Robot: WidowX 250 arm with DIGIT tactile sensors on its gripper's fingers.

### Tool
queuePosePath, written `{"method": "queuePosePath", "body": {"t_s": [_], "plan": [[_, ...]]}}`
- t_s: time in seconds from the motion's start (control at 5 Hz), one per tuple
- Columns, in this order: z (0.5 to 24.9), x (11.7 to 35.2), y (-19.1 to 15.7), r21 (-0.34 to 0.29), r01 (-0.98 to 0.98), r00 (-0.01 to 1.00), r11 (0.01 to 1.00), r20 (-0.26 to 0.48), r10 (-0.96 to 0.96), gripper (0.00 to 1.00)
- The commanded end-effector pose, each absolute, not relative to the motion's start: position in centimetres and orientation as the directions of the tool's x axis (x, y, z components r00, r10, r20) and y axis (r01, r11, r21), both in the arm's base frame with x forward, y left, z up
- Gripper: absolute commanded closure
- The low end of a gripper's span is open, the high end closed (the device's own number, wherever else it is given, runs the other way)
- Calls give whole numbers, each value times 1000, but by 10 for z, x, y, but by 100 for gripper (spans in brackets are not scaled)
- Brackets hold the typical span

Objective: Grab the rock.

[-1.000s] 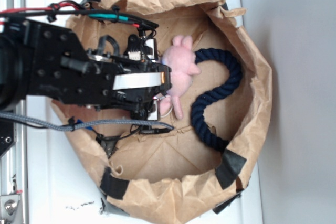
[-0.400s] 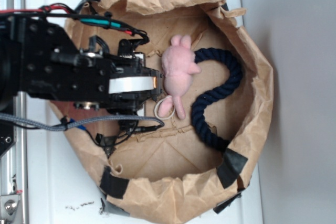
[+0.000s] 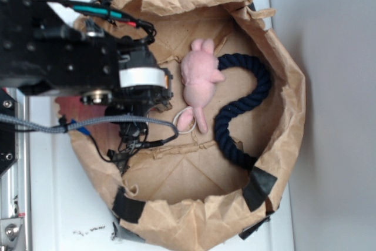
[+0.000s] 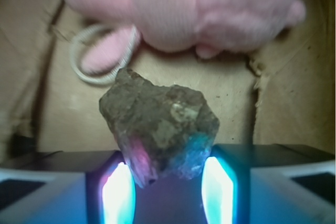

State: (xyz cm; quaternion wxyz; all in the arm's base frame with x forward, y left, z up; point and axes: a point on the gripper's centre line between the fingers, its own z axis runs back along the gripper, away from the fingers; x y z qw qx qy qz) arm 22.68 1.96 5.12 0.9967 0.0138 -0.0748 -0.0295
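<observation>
Wrist view: my claw (image 4: pixel 168 182) grips the rock (image 4: pixel 160 132) by its lower end, one lit finger (image 4: pixel 118 192) on each side, most of the stone jutting out ahead of the tips. Beyond it lie the pink plush (image 4: pixel 210 9) and a pale loop (image 4: pixel 92 59), on the brown paper lining (image 4: pixel 294 77). Exterior view: my arm hides the rock. The hold looks shallow, so I judge it best to keep the squeeze firm and rise straight, without tilting.
</observation>
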Motion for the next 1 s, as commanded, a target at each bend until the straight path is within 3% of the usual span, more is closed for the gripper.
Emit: {"method": "queuePosePath", "body": {"t_s": [0.0,0.4,0.8], "plan": [[87,236,32,-7,30,981,1000,194,-28,100],[134,235,22,-25,-10,988,1000,154,14,100],[147,239,6,-10,-23,988,1000,151,24,100]]}}
